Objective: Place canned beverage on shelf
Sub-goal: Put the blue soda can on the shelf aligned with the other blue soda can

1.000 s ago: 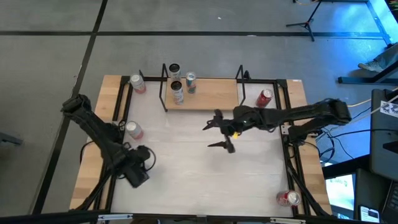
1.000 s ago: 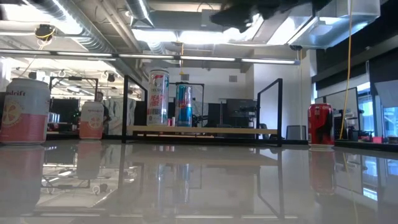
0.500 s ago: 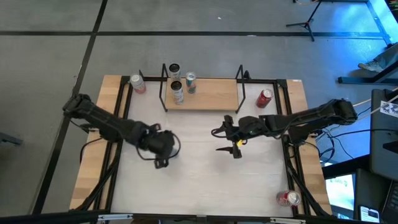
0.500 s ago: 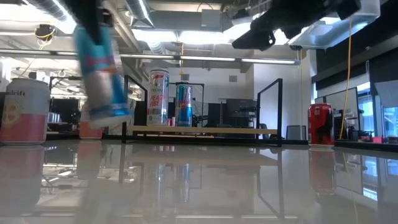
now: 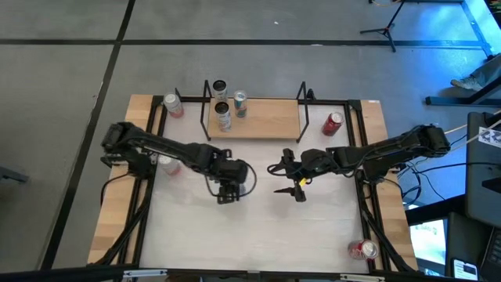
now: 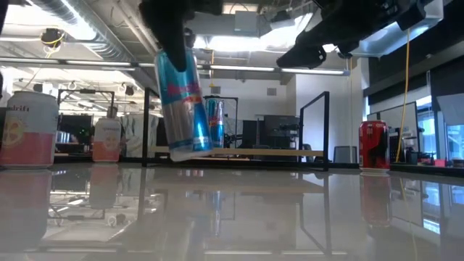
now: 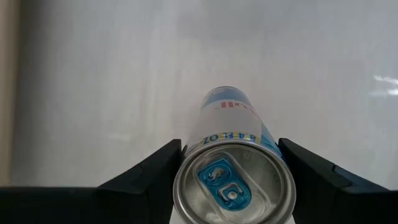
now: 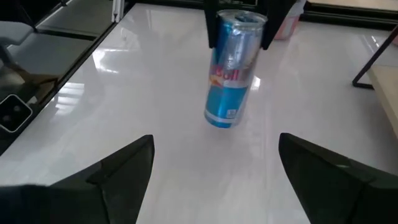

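blue/silver can (image 8: 231, 68) (red logo), lt-wood shelf (image 5: 266, 119)

your left arm reaches in over mid-table with its left gripper (image 5: 228, 186) pointing down, fingers clamped on a slim can's (image 6: 183, 101) top, while your right arm stretches inward, right gripper (image 5: 288, 178) spread wide and empty.

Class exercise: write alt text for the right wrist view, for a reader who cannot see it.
A tall blue and silver can hangs slightly tilted just above the glossy white table, gripped near its top by the left end effector. In the foreground the right end effector is open and empty, its two dark fingers spread wide apart and facing the can.
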